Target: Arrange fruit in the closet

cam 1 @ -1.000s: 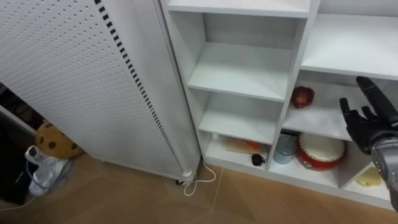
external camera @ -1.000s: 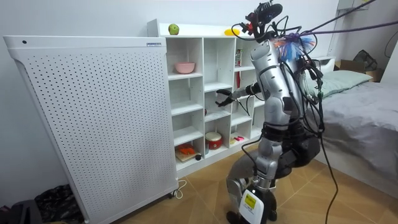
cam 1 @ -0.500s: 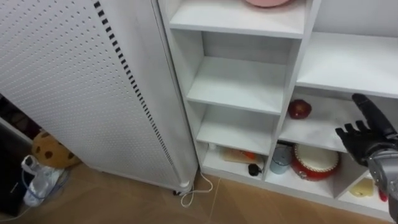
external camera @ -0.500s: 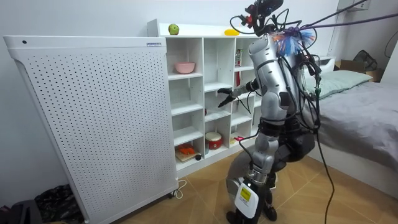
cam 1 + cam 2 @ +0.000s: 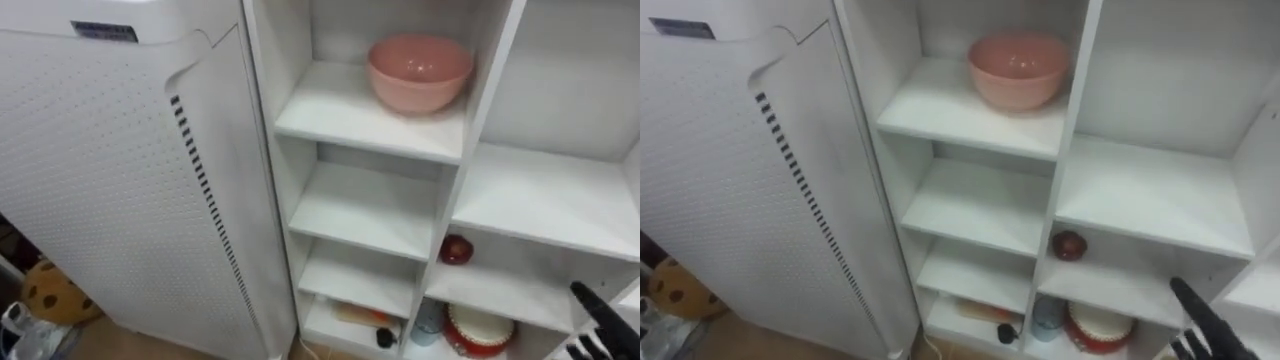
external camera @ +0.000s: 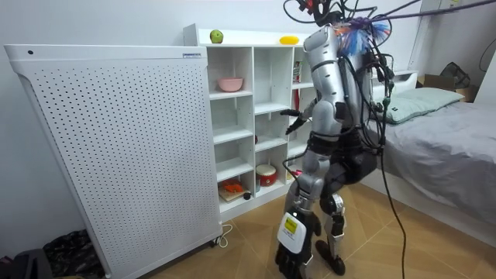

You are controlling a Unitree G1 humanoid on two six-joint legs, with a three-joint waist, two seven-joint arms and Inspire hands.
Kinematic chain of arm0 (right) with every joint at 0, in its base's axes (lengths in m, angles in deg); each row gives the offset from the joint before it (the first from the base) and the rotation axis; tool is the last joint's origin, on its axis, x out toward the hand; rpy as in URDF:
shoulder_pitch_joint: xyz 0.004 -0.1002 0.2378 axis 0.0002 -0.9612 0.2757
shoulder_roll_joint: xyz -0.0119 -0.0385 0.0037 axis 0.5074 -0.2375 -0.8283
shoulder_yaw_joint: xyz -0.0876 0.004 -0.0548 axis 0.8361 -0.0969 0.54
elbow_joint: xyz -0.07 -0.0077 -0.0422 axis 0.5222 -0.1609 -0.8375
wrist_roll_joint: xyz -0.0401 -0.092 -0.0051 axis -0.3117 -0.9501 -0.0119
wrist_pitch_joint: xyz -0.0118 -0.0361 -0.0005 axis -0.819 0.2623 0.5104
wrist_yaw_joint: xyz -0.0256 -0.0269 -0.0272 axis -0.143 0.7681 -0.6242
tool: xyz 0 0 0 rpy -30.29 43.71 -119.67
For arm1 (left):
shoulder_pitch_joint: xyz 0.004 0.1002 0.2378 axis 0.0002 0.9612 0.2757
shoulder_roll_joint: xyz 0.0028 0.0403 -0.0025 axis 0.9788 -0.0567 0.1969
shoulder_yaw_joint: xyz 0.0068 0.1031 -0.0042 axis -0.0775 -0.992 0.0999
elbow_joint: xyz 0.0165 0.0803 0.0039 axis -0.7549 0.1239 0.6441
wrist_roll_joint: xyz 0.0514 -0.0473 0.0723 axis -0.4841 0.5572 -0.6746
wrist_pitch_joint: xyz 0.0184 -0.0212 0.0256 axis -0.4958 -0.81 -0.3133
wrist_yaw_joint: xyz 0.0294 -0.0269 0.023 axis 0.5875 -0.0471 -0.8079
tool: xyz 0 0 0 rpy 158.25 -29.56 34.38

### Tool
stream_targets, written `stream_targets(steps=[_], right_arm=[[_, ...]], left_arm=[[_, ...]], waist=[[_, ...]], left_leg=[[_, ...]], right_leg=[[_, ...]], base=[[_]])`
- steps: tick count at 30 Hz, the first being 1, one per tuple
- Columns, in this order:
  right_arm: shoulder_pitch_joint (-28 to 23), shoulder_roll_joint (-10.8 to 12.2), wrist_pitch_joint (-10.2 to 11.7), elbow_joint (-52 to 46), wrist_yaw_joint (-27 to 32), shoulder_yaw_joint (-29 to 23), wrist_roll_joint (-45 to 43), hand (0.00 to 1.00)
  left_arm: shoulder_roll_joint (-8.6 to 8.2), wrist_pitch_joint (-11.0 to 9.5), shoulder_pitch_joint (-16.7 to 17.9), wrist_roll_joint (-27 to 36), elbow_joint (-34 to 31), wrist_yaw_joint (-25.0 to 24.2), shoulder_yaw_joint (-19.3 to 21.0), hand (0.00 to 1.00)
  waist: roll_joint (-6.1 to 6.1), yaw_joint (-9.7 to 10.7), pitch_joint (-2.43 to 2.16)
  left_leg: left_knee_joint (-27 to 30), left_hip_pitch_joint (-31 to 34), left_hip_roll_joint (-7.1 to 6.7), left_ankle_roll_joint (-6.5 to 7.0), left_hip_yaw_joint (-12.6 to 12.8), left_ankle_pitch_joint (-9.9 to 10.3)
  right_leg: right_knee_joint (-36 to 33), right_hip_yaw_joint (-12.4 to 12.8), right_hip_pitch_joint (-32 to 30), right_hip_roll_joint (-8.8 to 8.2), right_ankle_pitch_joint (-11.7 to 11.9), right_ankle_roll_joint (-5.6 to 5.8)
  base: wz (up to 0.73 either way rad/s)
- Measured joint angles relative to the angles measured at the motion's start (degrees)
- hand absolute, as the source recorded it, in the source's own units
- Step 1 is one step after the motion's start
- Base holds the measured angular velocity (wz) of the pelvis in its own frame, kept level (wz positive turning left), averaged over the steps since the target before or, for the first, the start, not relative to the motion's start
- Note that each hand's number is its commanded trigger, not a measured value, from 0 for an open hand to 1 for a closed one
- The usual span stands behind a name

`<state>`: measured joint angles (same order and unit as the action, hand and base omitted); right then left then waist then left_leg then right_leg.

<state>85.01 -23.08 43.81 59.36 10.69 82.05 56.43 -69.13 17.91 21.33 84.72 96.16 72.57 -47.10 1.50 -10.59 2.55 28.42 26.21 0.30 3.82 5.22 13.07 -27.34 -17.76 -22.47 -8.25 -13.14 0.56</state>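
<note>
Since the earlier frames the robot has been raised from a bent stance to nearly upright before the closet [image 5: 380,210], as the room view shows. The eye views have shifted upward with the head, so a pink bowl [image 5: 418,72] is now seen on an upper shelf of the left column.

The right hand [image 5: 598,312] is seen at the lower right corner of the eye views. Its fingers are stretched straight and nothing is held in it.

A red fruit [image 5: 456,249] lies near the left edge of a shelf in the middle column, well apart from the hand. One shelf lower, a round red drum [image 5: 480,328] is stored.

On top of the closet, the room view adds a green apple [image 6: 216,36] near the left corner and a yellow fruit [image 6: 289,39] further right.

Beside the closet stands a white appliance with a perforated front [image 5: 90,180]. A small dark label [image 5: 103,30] is fixed near its top edge; its print cannot be read.
</note>
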Motion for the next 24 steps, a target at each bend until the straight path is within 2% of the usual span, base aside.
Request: stream_targets(steps=[1,2,3,4,7,11,13,15,16,19,24], right_arm=[[-3.0,0.8,0.1,-0.1,-0.8,0.0,-1.6,0.0],[-4.9,1.2,0.1,-0.1,-1.3,-0.1,-2.7,0.0],[-8.4,2.5,0.1,-0.1,-1.7,-0.2,-5.6,0.0],[-11.0,3.7,0.1,0.2,-1.9,-0.1,-9.4,0.0],[-17.0,5.5,0.0,1.7,-2.5,2.8,-20.1,0.0],[-23.0,7.2,0.0,2.4,-3.0,4.4,-28.3,0.0],[-25.7,8.5,0.0,2.3,-3.7,4.5,-35.2,0.0],[-27.1,10.0,-0.1,2.3,-3.7,5.2,-38.7,0.0],[-27.7,11.3,0.0,2.4,-3.7,5.8,-41.4,0.0],[-29.3,14.2,-0.1,3.1,-4.3,6.1,-44.4,0.0],[-30.2,15.7,-1.2,4.3,-4.7,6.1,-48.6,0.0]], left_arm=[[-0.04,-0.4,0.1,-1.4,0.6,0.0,0.3,0.0],[-0.11,-0.6,0.1,-2.2,0.9,0.0,0.9,0.0],[-0.24,-1.0,0.2,-3.8,1.3,0.1,2.5,0.0],[-0.31,-0.9,0.5,-4.9,1.3,0.7,3.6,0.0],[-0.36,-2.3,0.3,-5.9,1.0,2.5,4.3,0.0],[-1.35,-3.1,0.7,-6.5,-0.6,3.9,6.7,0.0],[-2.6,-3.3,1.1,-7.0,-1.7,5.0,9.1,0.0],[-3.3,-3.4,0.9,-8.2,-2.4,5.7,9.8,0.0],[-3.55,-3.5,1.3,-8.2,-2.9,6.2,9.9,0.0],[-4.73,-4.3,1.4,-8.1,-2.9,6.2,9.9,0.0],[-5.54,-4.7,2.0,-10.1,-2.7,6.0,11.1,0.0]], waist=[[-0.06,1.4,-0.25],[-0.08,1.8,-0.48],[0.36,2.4,-1.18],[0.71,2.8,-1.48],[0.95,4.3,-1.9],[0.87,5.1,-2.02],[0.92,6.0,-2.1],[1.19,6.4,-2.28],[1.46,7.2,-2.34],[1.44,8.0,-2.31],[1.41,8.8,-2.32]], left_leg=[[-1.5,-1.9,0.05,-0.08,-0.7,-0.2],[-2.2,-3.0,0.12,-0.12,-0.7,-0.2],[-4.0,-5.4,0.2,-0.22,-0.8,-0.3],[-5.5,-7.8,0.15,-0.29,-0.5,-0.3],[-9.0,-12.9,-0.14,-0.37,0.1,-0.3],[-12.3,-18.6,-0.15,-0.74,1.2,-0.2],[-13.8,-21.4,-0.14,-1.01,1.6,-0.1],[-14.9,-23.2,-0.01,-1.32,2.4,-0.2],[-15.2,-24.5,-0.04,-1.45,2.5,-0.3],[-16.8,-27.9,-0.03,-1.64,2.4,-0.2],[-17.6,-29.9,-0.1,-1.63,2.8,-0.2]], right_leg=[[3.1,-0.5,3.0,0.83,0.7,0.31],[4.7,-0.9,4.5,1.23,1.2,0.44],[6.9,-1.0,7.1,1.83,2.1,0.7],[8.4,-1.0,9.3,1.96,2.3,0.91],[10.8,-1.2,13.7,2.17,2.5,1.24],[13.5,-1.4,18.7,2.55,2.7,1.52],[15.0,-1.3,21.4,2.9,2.7,1.58],[15.2,-1.0,22.4,3.16,2.7,1.58],[15.9,-0.9,23.7,3.34,2.7,1.58],[16.9,-0.8,26.9,3.59,2.7,1.6],[17.7,0.5,28.5,3.8,2.8,1.77]], base=[[0.19],[0.15],[0.0],[-0.07],[-0.08],[-0.19],[-0.09],[-0.17],[-0.07],[0.0],[-0.09]])
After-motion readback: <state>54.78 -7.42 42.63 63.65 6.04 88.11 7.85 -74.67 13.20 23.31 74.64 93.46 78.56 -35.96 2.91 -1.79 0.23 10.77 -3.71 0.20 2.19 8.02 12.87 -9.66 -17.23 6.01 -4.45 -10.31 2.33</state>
